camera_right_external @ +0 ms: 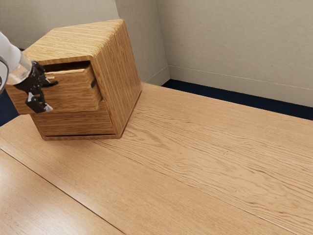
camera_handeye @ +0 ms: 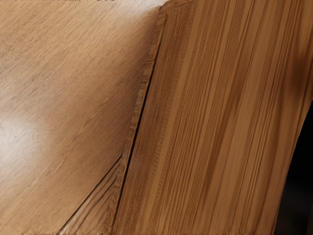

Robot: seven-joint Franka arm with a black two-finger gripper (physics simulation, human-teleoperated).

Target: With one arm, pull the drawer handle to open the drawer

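Exterior view: the wooden cabinet (camera_right_external: pixel 110 58) sits at the table's (camera_right_external: pixel 195 161) far left, and its upper drawer (camera_right_external: pixel 73 90) juts partly out. The gripper (camera_right_external: pixel 43 95) covers the handle; its grip cannot be told. Wrist view: grained panel (camera_handeye: pixel 220 122), identity unclear.

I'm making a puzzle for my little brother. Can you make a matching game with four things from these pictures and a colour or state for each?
Things:
1. drawer
2. gripper
3. floor
4. table

Matches:
A. dark blue
B. pulled partway out
C. black
D. light wood, under the cabinet

Pairs: 1-B, 2-C, 3-A, 4-D
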